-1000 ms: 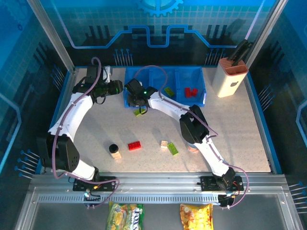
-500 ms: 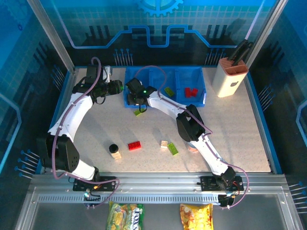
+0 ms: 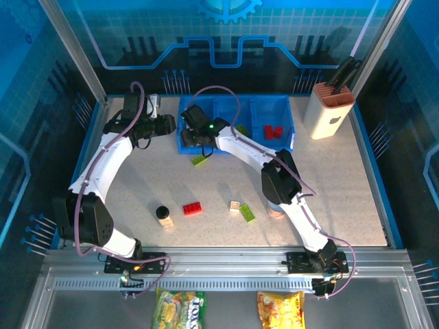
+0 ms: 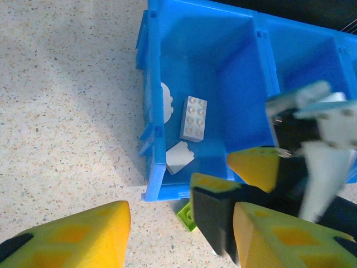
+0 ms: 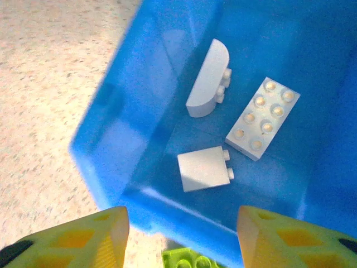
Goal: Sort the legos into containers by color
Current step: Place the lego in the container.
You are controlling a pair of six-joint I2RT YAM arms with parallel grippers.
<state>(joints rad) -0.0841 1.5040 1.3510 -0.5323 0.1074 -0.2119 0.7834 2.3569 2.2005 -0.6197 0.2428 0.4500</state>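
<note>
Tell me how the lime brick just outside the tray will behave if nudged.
The lime brick looks rigid and boxy, so it should slide, not roll. Small plastic, probably light. Lying close to the tray wall, it may jam against it.

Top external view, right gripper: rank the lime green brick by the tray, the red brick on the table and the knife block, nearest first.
1. lime green brick, just on the near side of the right gripper.
2. red brick, near part of the table.
3. knife block, far right corner.

Speckled beige tabletop (image 3: 343, 185) enclosed by blue-lit panels (image 3: 137, 27), aluminium posts (image 3: 72, 48) at the back corners
</note>
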